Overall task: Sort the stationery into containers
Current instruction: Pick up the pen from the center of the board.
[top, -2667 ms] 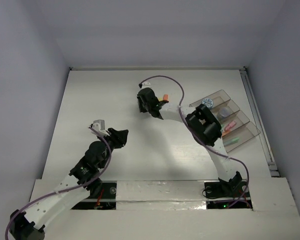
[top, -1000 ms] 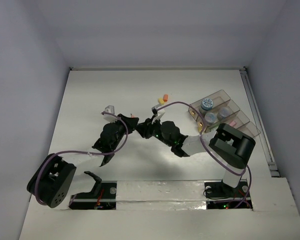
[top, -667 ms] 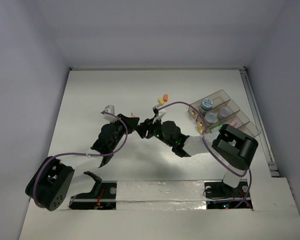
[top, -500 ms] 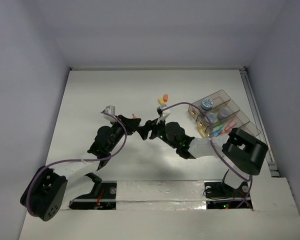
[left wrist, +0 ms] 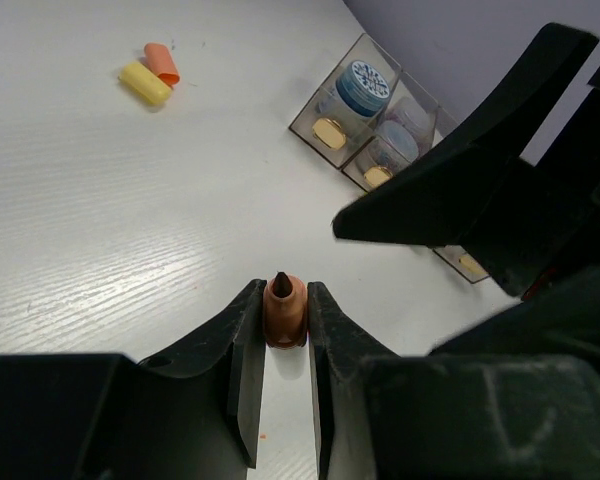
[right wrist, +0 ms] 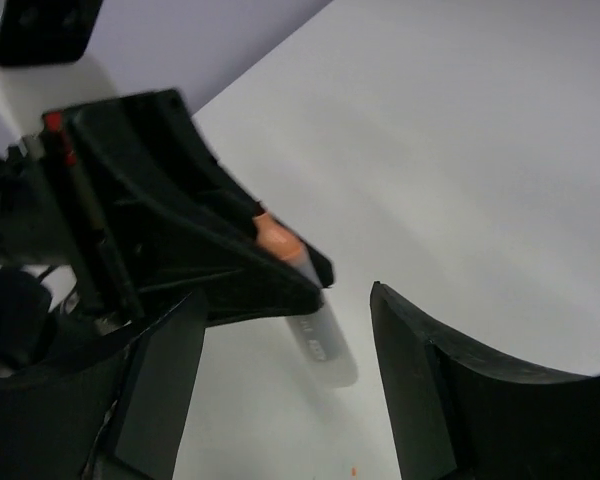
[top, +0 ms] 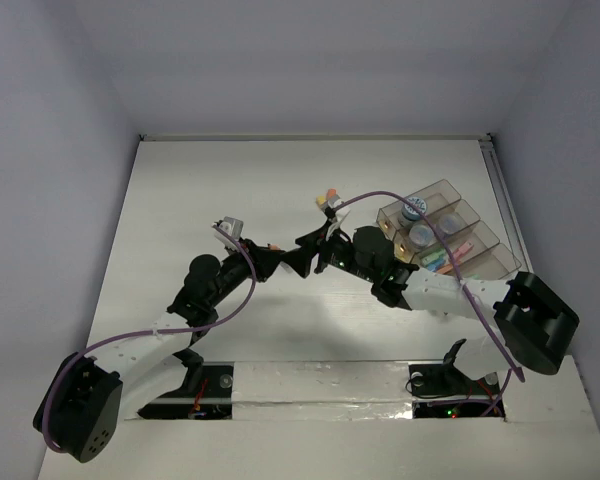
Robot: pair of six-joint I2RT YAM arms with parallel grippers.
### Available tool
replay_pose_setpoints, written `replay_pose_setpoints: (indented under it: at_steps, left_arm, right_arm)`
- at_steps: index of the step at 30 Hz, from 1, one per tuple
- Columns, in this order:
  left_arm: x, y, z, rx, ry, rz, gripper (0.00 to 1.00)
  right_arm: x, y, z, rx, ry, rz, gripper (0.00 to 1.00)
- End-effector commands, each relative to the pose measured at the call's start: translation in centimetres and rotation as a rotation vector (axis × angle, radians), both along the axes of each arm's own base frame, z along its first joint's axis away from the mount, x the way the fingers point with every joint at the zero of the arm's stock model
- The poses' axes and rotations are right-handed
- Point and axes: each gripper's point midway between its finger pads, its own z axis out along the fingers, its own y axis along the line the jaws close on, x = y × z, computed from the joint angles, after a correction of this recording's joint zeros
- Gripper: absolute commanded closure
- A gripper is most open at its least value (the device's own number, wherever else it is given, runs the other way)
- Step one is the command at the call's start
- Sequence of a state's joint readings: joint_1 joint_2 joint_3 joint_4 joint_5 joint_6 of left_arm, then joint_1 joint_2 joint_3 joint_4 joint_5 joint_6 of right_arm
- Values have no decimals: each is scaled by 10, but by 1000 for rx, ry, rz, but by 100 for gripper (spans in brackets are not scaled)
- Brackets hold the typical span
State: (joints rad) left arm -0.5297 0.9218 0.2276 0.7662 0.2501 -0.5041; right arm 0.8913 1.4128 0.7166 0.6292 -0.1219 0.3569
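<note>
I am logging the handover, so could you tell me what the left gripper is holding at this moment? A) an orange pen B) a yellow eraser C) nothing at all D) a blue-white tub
A: in the left wrist view the left gripper is shut on the orange pen, while the yellow eraser lies loose on the table and the blue-white tub stands in the organiser tray.
</note>
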Motion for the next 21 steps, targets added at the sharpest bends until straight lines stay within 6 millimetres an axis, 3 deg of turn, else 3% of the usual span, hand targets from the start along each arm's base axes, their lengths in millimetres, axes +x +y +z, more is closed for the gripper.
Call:
replay_pose_setpoints:
  at_steps: [1,5,11,13,15,21]
  left_arm:
    - [-5,-9,22,-13,-83,-72,100]
    - [-13,-14,30,-41,-100,-119,100]
    - [-19,-15,50,-91,-125,-141,100]
    - [-23,-20,57,-112,-123,-174,100]
    - [-25,-23,61,-127,-118,-195,100]
    - [-32,-31,55,-131,-76,-262,100]
  right_arm:
    - [-35,18,-10,-46,-2,228,28]
    - [-40,18,-6,-68,-26,307,32]
    - [-37,-3,-5,-107,-53,277,33]
    - [-46,-2,-5,-115,-46,326,35]
    - [-50,-1,-5,-112,-42,355,45]
    - [-58,0,1,-53,-41,398,56]
